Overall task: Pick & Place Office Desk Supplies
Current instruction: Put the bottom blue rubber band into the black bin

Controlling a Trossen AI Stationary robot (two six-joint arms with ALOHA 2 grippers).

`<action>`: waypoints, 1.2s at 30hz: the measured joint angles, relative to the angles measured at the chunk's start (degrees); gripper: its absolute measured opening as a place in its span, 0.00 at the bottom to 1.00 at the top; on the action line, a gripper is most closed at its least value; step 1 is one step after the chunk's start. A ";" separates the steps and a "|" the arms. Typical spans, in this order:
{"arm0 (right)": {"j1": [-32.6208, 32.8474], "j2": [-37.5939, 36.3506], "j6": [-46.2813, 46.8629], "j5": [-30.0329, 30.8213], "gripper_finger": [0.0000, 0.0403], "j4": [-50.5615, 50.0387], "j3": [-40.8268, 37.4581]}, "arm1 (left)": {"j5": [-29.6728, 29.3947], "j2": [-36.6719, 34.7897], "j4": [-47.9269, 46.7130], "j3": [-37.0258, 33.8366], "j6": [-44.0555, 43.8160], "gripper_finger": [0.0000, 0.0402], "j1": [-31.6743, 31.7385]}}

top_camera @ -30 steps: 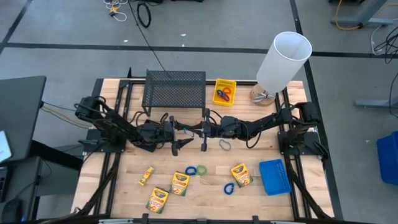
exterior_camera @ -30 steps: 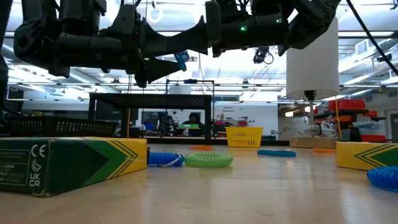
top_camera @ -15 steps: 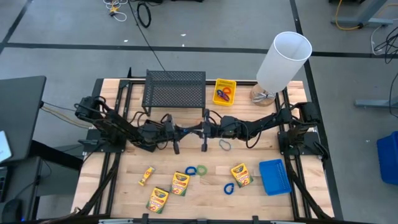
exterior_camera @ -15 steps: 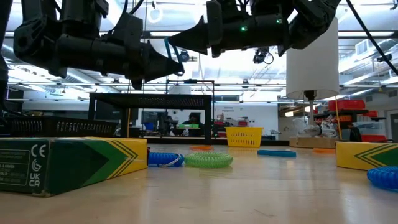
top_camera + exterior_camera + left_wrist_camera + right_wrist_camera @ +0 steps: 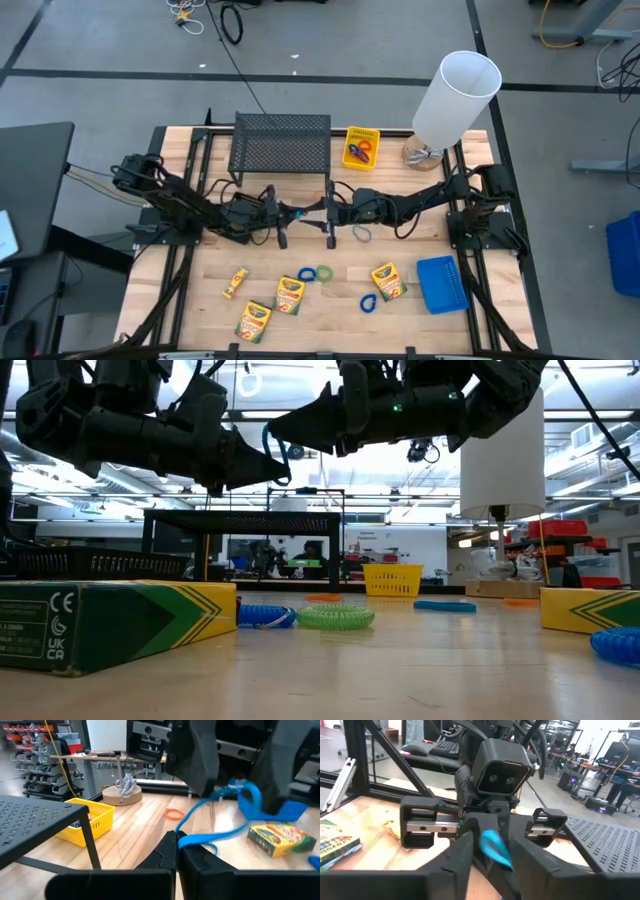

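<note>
Mid-air above the table's middle, the left gripper (image 5: pixel 177 851) clamped one end of a stretched blue loop (image 5: pixel 220 815), whose length ran straight toward the facing right gripper (image 5: pixel 331 212), its fingers parted.

The rack (image 5: pixel 281 143) is set at the table's (image 5: pixel 330 310) far edge, with a bin (image 5: pixel 361 148) beside it to the right (loops inside). Crayon boxes (image 5: pixel 288 294) are spread along the near edge; another bin (image 5: pixel 441 284) is placed at their right.
</note>
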 joint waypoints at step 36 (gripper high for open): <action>1.48 -6.99 6.99 4.72 0.55 -32.53 0.03 | -4.07 -37.74 -86.88 1.34 -25.30 0.00 -4.63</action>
